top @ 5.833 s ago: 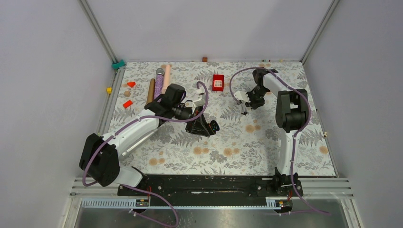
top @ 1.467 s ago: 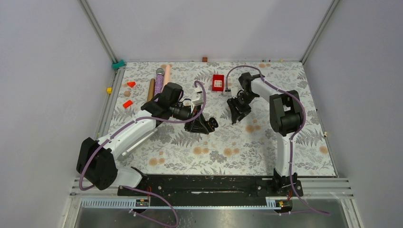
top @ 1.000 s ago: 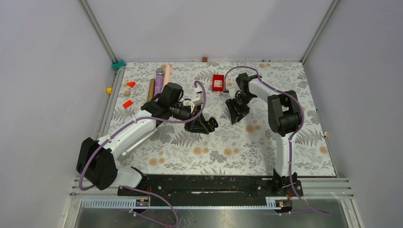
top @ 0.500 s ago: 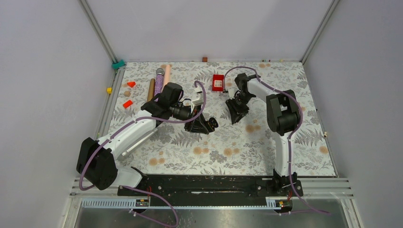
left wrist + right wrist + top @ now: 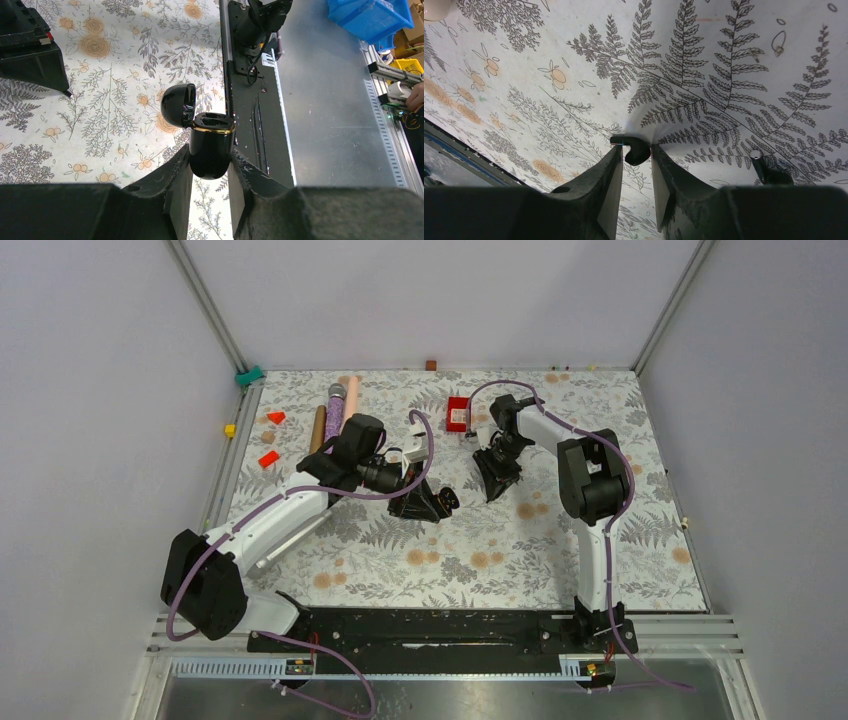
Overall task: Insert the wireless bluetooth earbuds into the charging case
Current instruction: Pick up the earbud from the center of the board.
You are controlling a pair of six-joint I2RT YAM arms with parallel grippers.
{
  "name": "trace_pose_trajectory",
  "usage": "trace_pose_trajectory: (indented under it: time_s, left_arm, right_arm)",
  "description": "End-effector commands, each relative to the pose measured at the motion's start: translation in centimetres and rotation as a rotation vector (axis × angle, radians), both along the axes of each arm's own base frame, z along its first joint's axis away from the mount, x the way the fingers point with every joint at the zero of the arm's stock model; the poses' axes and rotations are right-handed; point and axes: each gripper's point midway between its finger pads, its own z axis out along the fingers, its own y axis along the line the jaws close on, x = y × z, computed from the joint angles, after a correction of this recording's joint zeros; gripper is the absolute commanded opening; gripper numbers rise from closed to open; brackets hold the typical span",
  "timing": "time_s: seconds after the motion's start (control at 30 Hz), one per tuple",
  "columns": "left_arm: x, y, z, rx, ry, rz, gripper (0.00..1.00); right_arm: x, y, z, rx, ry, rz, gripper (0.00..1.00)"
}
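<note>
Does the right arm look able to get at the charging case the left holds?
Probably yes. The left end effector holds the black charging case, lid open and opening uncovered; only bare tablecloth lies between it and the right end effector, which is open around a black earbud.

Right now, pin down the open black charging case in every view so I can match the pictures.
Top external: charging case just right of centre, in the left end effector.
Left wrist: centre, lid open, clamped between the fingers.
Right wrist: not in it; the right end effector is open around a black earbud.
Shared landmark: the fern-print table cover.
</note>
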Motion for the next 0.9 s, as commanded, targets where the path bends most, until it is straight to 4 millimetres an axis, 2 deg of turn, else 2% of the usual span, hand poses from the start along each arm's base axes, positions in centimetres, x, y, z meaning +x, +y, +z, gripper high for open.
trace_pose_trajectory:
  time_s: [0.0,0.6,0.63,0.73,0.87]
  left_arm:
    - [0.14,0.01,2.25,-0.053,-0.075,-0.014,0.00]
    - [0.14,0.01,2.28,-0.053,-0.075,-0.013,0.00]
    - [0.14,0.02,2.33,-0.054,-0.076,-0.013,0.00]
    - [0.20,0.03,2.28,-0.052,-0.077,-0.011,0.00]
    - [0.18,0.01,2.14,-0.050,-0.073,-0.012,0.00]
  right_arm:
    - [-0.35,0.47,0.74,0.032,0.012,0.014,0.36]
    - [-0.83,0.27,0.69,0.035,0.030,0.015,0.35]
    - [-0.87,0.28,0.68,0.035,0.030,0.019,0.33]
    - [-0.95,0.41,0.73,0.046,0.037,0.023,0.20]
    - [-1.01,0.54,1.11,0.073,0.020,0.039,0.21]
